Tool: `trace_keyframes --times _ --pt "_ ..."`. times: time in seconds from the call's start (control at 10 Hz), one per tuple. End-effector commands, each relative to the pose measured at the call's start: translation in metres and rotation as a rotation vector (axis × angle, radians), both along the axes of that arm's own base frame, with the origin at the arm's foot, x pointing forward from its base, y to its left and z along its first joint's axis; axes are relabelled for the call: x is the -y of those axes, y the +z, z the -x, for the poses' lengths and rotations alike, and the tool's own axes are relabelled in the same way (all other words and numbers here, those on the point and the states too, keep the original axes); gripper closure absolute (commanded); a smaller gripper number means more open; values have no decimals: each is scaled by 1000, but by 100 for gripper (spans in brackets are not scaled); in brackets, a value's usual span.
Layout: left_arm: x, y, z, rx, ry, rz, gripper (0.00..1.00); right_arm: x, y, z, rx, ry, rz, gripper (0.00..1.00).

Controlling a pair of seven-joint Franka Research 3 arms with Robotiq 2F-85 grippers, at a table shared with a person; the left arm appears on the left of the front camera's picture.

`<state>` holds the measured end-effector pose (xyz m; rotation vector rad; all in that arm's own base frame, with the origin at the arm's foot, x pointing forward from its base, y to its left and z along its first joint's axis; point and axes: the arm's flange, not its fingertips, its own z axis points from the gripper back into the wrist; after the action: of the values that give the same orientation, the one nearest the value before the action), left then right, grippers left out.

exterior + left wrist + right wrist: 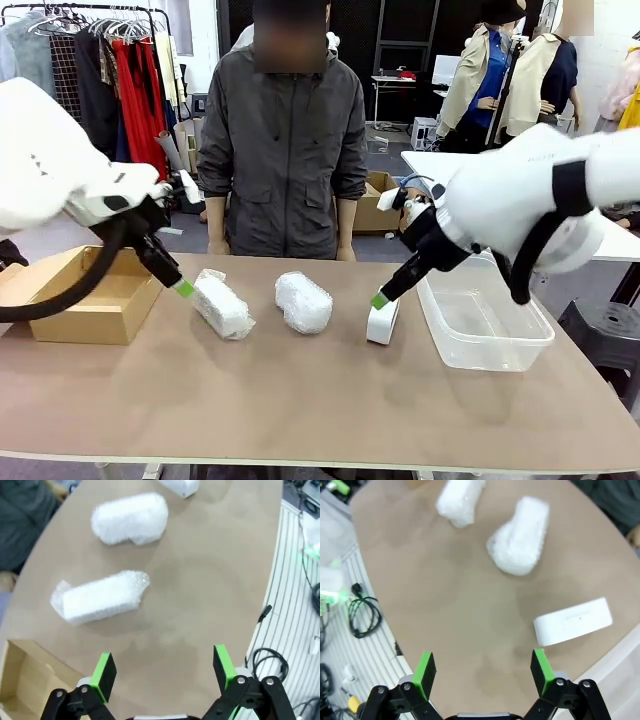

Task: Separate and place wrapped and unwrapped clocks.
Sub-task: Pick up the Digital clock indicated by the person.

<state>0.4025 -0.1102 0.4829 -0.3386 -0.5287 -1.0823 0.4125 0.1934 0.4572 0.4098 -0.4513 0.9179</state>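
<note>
Both grippers are spread wide and hold nothing, so I take this as the approach to the first picks. In the front view the left gripper point(183, 288) hangs just beside the blocky wrapped clock point(222, 303), left of centre. The right gripper point(379, 299) sits right above the bare clock point(382, 322), right of centre. The rounded wrapped clock point(303, 301) lies between them, apart from both. For the left pick I would turn the wrist so the pads straddle the bundle's narrow width, come down over its middle, and close gently, since bubble wrap gives and may slip. For the right pick, the slab looks to be standing on an edge, though I can't be sure from this angle. I would close across its thin faces and lift straight up so it doesn't tip. My guess is that the wrapped ones go to the brown cardboard box point(90, 300) at the left edge and the bare one to the clear plastic tub point(485, 325) on the right. The table point(300, 400) is smooth tan. A person point(283, 150) stands at the far side, with a clothes rack point(110, 60) at upper left.
</note>
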Motion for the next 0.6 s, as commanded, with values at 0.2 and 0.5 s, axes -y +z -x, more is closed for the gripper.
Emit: trace_keyframes --times 0.2,0.5 --pt "-26 11 -23 302 -236 4 0 32 12 -44 54 218 -184 0" --pt "-25 16 -38 295 -236 32 0 48 11 -60 147 268 -190 0"
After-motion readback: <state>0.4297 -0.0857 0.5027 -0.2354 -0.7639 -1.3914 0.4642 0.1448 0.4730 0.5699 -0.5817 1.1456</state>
